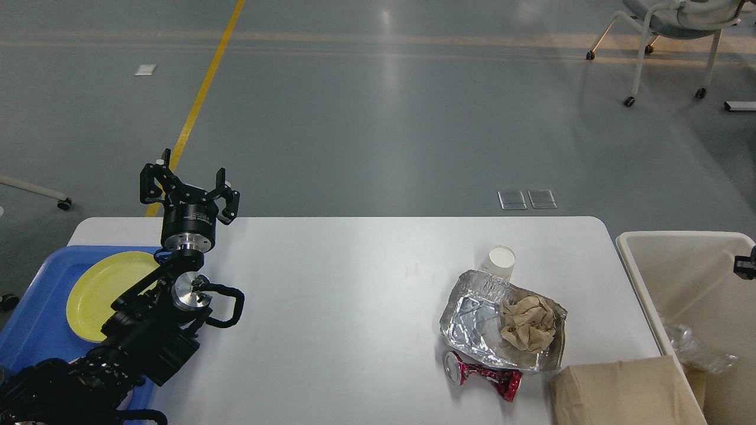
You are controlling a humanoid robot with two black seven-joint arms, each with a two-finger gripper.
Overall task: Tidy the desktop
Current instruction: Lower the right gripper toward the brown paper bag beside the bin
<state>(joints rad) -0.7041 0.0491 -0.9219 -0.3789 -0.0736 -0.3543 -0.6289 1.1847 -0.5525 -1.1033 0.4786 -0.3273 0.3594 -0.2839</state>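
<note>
desktop (354, 307) | white, smooth, rectangular, rounded corners | level | fills lower middle of view

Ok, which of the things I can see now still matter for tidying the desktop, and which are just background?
Job:
desktop
foil tray holding crumpled brown paper
crushed red can
white cup
paper bag
cream bin, foil already inside
blue tray with yellow plate
left gripper, open

Background:
chair
yellow floor line
floor plates

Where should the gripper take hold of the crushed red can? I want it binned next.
Grip the crushed red can across its pinched middle, coming from above. It lies flat on the desktop, and its waist looks narrower than its flared ends, so the fingers should fit there.
</note>
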